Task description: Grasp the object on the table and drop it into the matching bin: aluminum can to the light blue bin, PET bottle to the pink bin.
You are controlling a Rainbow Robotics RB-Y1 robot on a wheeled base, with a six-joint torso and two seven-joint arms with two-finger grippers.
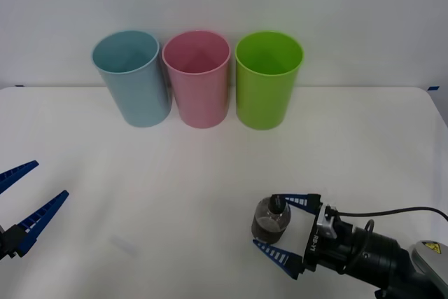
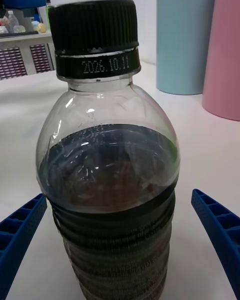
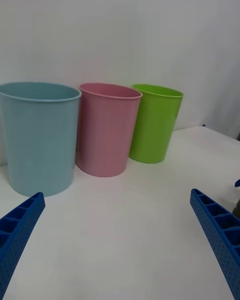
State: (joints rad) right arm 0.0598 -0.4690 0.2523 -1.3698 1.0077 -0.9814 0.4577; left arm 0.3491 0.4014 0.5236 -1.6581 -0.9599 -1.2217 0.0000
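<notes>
White wall and a wide white worktop (image 1: 210,173) make up the whole scene, with three cup-shaped bins in a row along the upper middle of the frame: the light blue bin (image 1: 131,77) on the left, the pink bin (image 1: 198,77) touching or just beside it in the centre, and a lime green bin (image 1: 268,78) on the right. They stand upright with mouths open, presumably so something can be dropped straight in from above.

Down at the lower right of the frame the PET bottle (image 1: 271,220) stands upright on the worktop, black cap up, dark liquid filling its lower body. The right end effector (image 1: 281,225) has its blue fingers spread apart on either side of the bottle, not yet pressing it; the right wrist view shows a clear gap only between the right finger and the ribbed body. The low, level approach looks chosen to catch the bottle around its body rather than the narrow cap.

The left end effector (image 1: 19,204) waits at the lower left edge, fingers apart, well clear of everything.

As I judge it, closing comes next, then a carry to the pink bin.
</notes>
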